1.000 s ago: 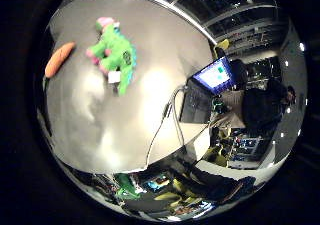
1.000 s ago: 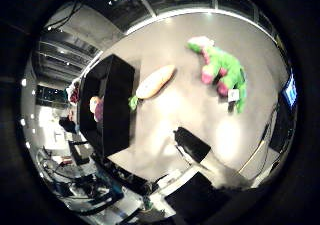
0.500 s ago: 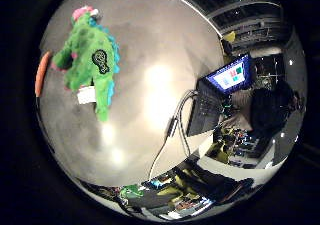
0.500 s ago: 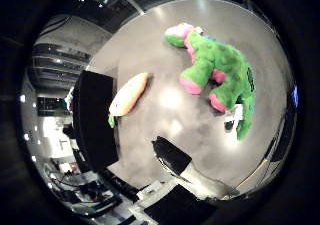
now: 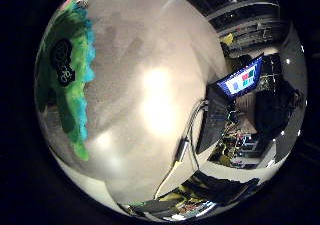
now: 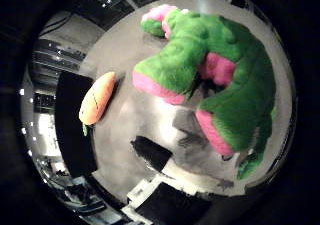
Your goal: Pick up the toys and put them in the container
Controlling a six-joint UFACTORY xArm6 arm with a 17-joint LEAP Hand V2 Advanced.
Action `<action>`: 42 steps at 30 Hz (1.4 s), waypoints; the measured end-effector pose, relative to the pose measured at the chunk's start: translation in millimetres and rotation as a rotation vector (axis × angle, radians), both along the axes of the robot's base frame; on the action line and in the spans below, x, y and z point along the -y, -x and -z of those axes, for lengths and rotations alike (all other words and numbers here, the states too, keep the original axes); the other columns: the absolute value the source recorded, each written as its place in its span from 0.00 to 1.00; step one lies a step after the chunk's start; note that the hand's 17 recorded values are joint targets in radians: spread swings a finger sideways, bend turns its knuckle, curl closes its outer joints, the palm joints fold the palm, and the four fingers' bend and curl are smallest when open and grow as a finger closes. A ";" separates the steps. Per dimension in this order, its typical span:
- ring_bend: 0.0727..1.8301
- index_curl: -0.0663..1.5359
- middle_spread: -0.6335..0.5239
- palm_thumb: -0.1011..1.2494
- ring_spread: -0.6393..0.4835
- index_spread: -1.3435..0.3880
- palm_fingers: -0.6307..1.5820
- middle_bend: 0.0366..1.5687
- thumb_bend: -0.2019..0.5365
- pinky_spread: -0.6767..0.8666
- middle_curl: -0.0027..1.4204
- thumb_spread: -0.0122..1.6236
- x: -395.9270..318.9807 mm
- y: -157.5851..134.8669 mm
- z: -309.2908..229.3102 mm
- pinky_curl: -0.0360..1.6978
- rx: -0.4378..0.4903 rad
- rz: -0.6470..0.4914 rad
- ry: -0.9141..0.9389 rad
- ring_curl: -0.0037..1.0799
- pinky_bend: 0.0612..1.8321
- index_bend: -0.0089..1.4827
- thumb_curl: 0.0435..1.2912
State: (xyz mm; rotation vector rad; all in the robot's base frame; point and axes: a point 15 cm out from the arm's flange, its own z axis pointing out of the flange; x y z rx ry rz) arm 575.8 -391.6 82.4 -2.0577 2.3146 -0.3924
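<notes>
The green dinosaur toy (image 6: 220, 80) lay on the grey table (image 5: 150, 85). It filled much of the thumb side view, so it was very close to the palm. It had pink feet and a pink tummy. In the little finger side view, blue spikes ran down its back and tail, and a dark round patch sat on its side.

The orange carrot toy (image 6: 96, 98) lay on the table near the dinosaur, but not touching it. A bit of green showed at one end of the carrot. The carrot sat right beside the black container (image 6: 72, 125), close to its edge.

A part of the hand (image 6: 160, 157), black at the tip and white behind it, reached in over the table near the dinosaur's pink foot. It did not touch the toy. Too little of the hand showed to tell if its fingers were spread or curled.

Farther off, a laptop (image 5: 230, 97) stood open at the far side of the table, with its screen lit blue. Past the table, the room was dark with small lights.
</notes>
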 end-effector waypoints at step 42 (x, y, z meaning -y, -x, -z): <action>0.74 0.39 0.43 0.65 0.40 0.63 0.73 0.74 0.22 0.20 0.37 0.58 15.0 73.9 -145.4 0.37 0.021 0.117 -0.029 0.46 0.61 0.55 0.41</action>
